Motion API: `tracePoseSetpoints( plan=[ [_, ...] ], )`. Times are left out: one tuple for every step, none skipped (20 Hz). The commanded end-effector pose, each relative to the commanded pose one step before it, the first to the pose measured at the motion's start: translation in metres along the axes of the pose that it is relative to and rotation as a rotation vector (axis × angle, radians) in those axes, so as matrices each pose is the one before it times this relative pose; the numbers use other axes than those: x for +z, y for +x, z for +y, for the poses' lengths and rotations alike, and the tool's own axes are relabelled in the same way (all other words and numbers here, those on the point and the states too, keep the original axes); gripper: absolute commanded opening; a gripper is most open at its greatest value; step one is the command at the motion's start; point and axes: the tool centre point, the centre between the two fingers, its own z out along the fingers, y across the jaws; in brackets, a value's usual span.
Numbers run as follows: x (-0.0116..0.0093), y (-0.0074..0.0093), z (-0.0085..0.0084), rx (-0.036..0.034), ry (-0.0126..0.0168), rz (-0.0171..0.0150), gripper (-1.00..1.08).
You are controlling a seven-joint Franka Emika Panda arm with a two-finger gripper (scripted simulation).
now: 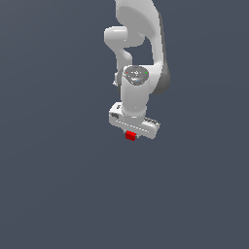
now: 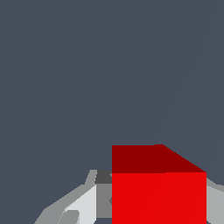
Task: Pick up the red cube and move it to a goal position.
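Red cube (image 2: 158, 192): one, tiny, plain-faced, lodged between the fingers of the white gripper (image 1: 131, 137), directly under the hand in the exterior view. Gripper: closed on the cube, fingers (image 2: 81, 205) flanking it in the wrist view. Surroundings: uniform grey-blue ground, no goal marker visible. Status, by judgement: grasp done; carry to goal outstanding, whether the cube is lifted cannot be told.

Tiny bright red plain-faced cube (image 1: 130, 136) (image 2: 158, 192): flat matt, untextured, smooth faces. White smooth-shelled robot arm (image 1: 138, 92) above cube: plastic-looking, soft satin sheen, grey shading. Light grey gripper (image 1: 131, 135) fingers (image 2: 81, 205) beside cube: matt. Dark slate-grey ground (image 1: 58, 185) around cube: uniform, matt.
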Motion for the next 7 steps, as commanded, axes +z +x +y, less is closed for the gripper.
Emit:
tracePoseSetpoints(
  plan=[
    [-0.00661, -0.00593, 0.00077, 0.00056, -0.00032, 0.00033, -1.00],
    [-0.00181, -0.00152, 0.00008, 0.00000, 0.00000, 0.00000, -1.00],
    [-0.00151, -0.00120, 0.00004, 0.00000, 0.00000, 0.00000, -1.00],
    [-0.00120, -0.00089, 0.00000, 0.00000, 0.00000, 0.00000, -1.00],
    [-0.00089, -0.00058, -0.00003, 0.00000, 0.00000, 0.00000, -1.00],
    [-0.00057, -0.00031, -0.00002, 0.00015, -0.00039, 0.00025, -1.00],
    [-0.00018, -0.00009, -0.00002, 0.00000, 0.00000, 0.00000, -1.00]
  ],
)
